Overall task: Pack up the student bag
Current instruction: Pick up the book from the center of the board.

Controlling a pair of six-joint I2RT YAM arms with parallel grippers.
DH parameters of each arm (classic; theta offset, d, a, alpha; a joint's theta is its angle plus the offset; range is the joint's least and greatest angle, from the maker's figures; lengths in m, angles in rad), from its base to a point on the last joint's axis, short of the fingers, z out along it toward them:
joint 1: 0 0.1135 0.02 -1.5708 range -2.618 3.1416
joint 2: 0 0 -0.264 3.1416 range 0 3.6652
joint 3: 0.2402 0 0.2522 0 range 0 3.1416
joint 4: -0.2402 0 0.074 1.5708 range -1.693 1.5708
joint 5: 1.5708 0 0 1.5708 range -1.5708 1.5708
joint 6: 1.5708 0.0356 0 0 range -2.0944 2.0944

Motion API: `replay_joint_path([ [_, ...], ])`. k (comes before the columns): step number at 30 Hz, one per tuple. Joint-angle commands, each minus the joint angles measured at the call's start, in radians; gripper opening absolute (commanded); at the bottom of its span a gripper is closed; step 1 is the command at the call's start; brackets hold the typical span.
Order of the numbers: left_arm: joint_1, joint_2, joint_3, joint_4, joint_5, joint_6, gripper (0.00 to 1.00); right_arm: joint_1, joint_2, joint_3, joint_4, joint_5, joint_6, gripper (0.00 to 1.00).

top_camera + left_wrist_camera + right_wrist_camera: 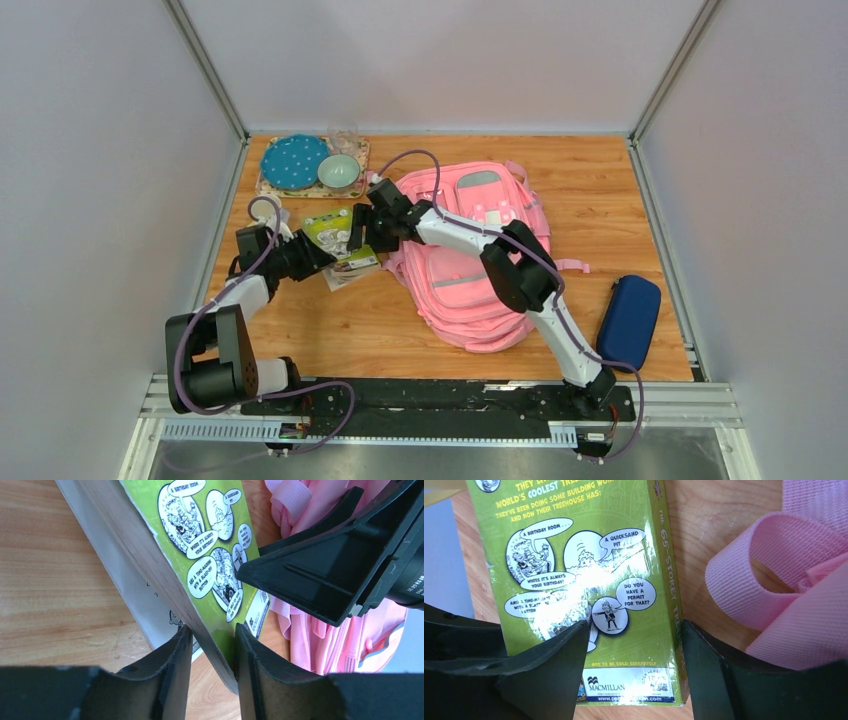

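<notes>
**Both grippers on the book, bag not yet loaded**

I take this for the pick-up step. The lime-green paperback comic-cover book (335, 236) lies on the wooden table (380, 335), just beside the left edge of the large pink fabric backpack (452, 292), which rests flat mid-table.

My left gripper (212, 635) straddles the book's near corner, one finger on the page side and one on the cover. The jaws stand about a third open. I cannot tell whether they are pressing yet.

My right gripper (634, 630) is spread wide over the book's lower end. One finger sits above the cover, the other right up against the spine, and it holds nothing.

Next I would need one firm grip, a lift, and an open pocket. I see no opening from here.

My own right arm lies across the backpack, and a looped pink webbing strap (764, 565) sits beside the spine; either could hinder. A dotted teal plate (295, 162), a pale green bowl (339, 172) and a dark blue zip case (629, 322) lie well apart.
</notes>
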Motion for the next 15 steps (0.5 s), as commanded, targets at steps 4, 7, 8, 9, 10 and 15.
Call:
replay_joint_path([
  [4,-0.019,0.063,0.065,-0.100,0.073,0.061,0.00,0.024,-0.033,-0.030,0.048,-0.115,0.042,0.69],
  [7,-0.021,0.049,0.067,-0.125,0.071,0.086,0.00,0.024,-0.056,-0.033,0.048,-0.119,0.036,0.69],
  [8,-0.021,0.040,0.064,-0.128,0.073,0.092,0.00,0.024,-0.064,-0.033,0.048,-0.121,0.030,0.69],
  [9,-0.021,0.027,0.064,-0.128,0.085,0.095,0.00,0.025,-0.073,-0.034,0.047,-0.124,0.023,0.69],
  [10,-0.021,-0.008,0.064,-0.128,0.096,0.098,0.00,0.024,-0.096,-0.039,0.047,-0.124,0.020,0.69],
  [15,-0.021,-0.161,0.137,-0.199,0.139,0.132,0.00,0.021,-0.272,-0.143,0.088,-0.132,0.028,0.71],
])
